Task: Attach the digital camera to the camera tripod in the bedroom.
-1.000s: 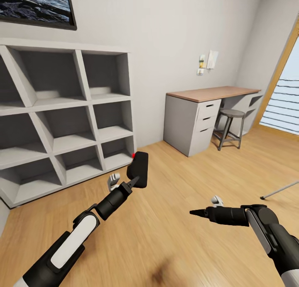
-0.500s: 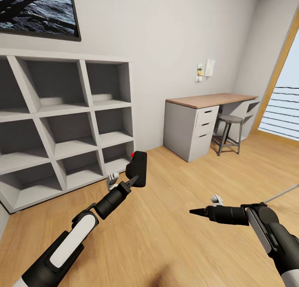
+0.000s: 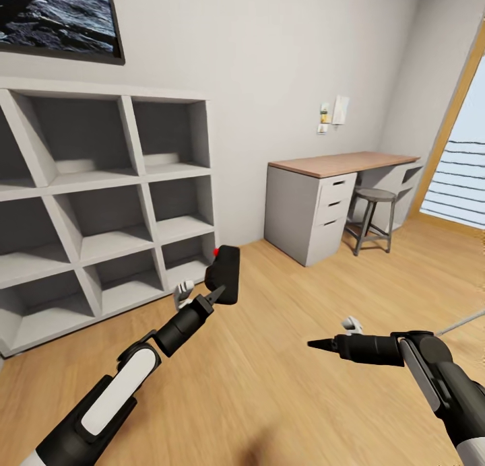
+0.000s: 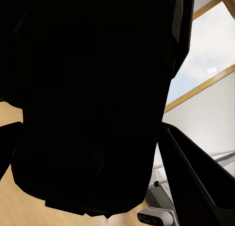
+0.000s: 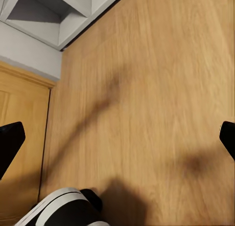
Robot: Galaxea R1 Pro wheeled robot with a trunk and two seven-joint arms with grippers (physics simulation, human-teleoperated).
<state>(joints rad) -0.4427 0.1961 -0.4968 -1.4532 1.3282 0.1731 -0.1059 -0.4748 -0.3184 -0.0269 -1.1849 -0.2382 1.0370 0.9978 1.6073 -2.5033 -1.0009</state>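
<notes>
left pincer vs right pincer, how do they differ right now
The left pincer is shut on the digital camera; the right pincer is open and holds nothing. The left reaches forward toward the shelf unit; the right points sideways across the floor. Both have black fingers.

The left gripper (image 3: 217,292) reaches forward, fingers clamped on the digital camera (image 3: 224,275). The right gripper (image 3: 331,336) points leftward, fingers spread wide, holding nothing.

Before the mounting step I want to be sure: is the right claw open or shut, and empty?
Open and empty. In the right wrist view the right claw has its fingertips far apart, with bare wood floor between them.
</notes>
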